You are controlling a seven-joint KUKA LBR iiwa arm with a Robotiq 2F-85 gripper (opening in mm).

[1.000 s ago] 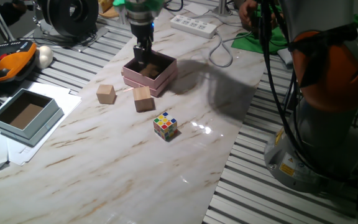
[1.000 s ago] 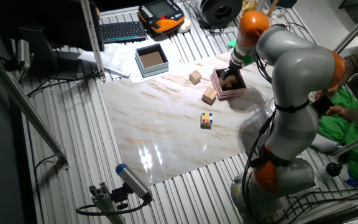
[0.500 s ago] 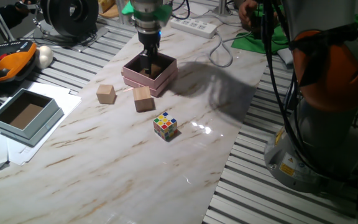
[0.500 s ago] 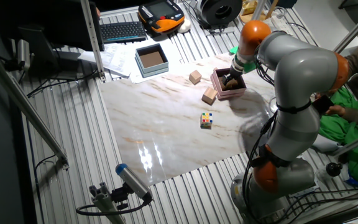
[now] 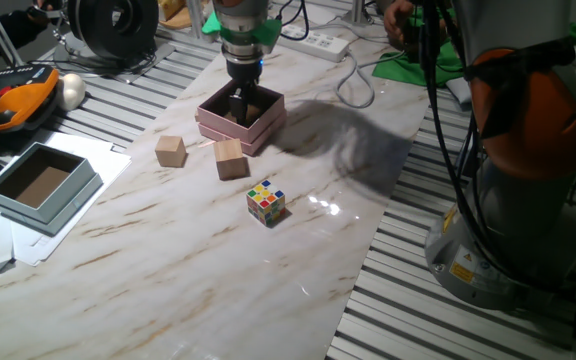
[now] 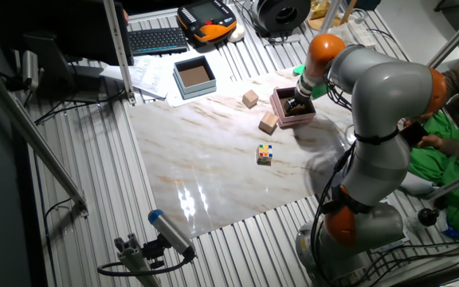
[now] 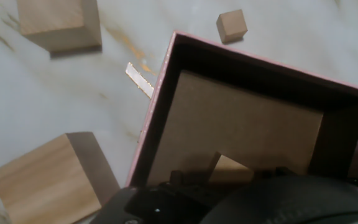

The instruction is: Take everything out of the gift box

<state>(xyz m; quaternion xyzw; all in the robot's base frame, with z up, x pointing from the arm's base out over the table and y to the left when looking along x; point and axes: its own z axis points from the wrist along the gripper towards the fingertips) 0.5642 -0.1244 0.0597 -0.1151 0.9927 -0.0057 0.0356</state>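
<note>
The gripper (image 5: pixel 240 100) is down inside the pink gift box (image 5: pixel 265 122), which sits at the far end of the marble table (image 5: pixel 168 260). In the hand view a wooden block (image 7: pixel 230 170) lies on the box's brown floor right at the fingers, but they are open, not closed on it. Two larger cubes, one (image 5: pixel 171 150) and another (image 5: pixel 232 159), rest on the table just beside the box, and a tiny cube (image 7: pixel 232 25) lies outside its wall. A puzzle cube (image 5: pixel 265 202) stands nearer.
</note>
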